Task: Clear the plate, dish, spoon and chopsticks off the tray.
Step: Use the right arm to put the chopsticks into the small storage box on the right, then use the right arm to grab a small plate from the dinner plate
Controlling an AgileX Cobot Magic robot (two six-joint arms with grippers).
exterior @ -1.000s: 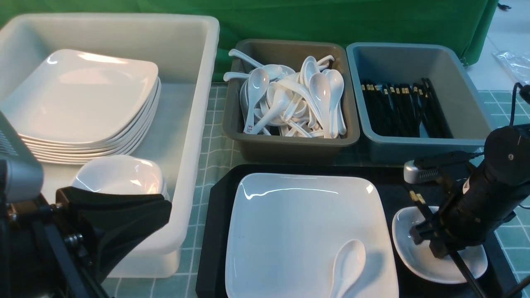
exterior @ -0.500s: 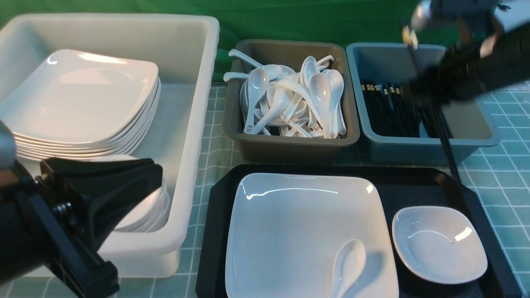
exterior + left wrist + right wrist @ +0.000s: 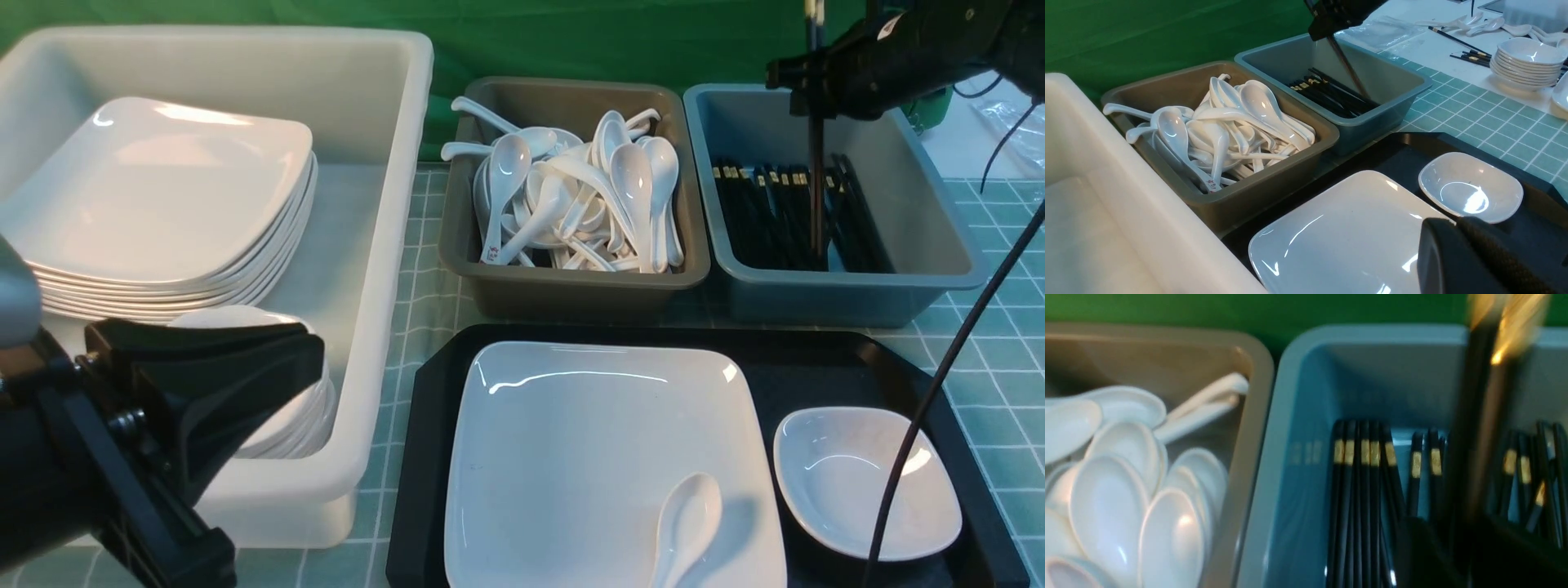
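Chopsticks (image 3: 816, 188) from the tray stand upright at your right fingers (image 3: 796, 88), gold-banded ends up, their lower ends reaching down into the blue-grey tub (image 3: 853, 298); you cannot tell from the views how wide those fingers are or whether they still grip the pair. More black chopsticks (image 3: 759, 216) lie around the lower ends in that tub. Your left fingers (image 3: 1451, 224) are closed together with nothing between them, and in the front view they overlap the stack of small dishes (image 3: 290, 425) in the white tub (image 3: 400, 204). Farther back in it you have a stack of square plates (image 3: 155, 196). On the black tray (image 3: 424, 457) you have the plate (image 3: 571, 457), with the spoon (image 3: 688, 523) lying on it, and the dish (image 3: 841, 482) just to the plate's right. A dark cable (image 3: 939, 376) crosses in front of the dish. Beyond the plate, the brown tub (image 3: 571, 286) holds a jumble of white spoons (image 3: 633, 188). Green-checked covering shows on the surface (image 3: 1012, 359).
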